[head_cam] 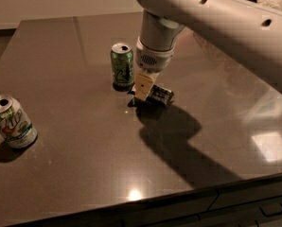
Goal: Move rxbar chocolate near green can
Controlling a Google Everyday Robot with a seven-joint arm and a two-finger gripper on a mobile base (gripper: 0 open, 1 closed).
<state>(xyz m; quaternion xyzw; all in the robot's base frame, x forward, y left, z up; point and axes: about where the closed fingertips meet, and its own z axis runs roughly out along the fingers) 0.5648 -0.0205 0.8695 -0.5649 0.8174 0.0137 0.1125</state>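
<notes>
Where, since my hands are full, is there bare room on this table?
Bare: the dark tabletop between the white soda can at left and the arm's shadow. Crowded: centre, where the gripper is releasing the black-wrapped rxbar chocolate beside the green can.

The pale arm point(216, 13) reaches in from the upper right of the frame. Its wrist point(154, 41) points straight down near the centre. Below it the gripper point(141, 96) hangs low, opening over one end of the bar point(161, 95).
</notes>
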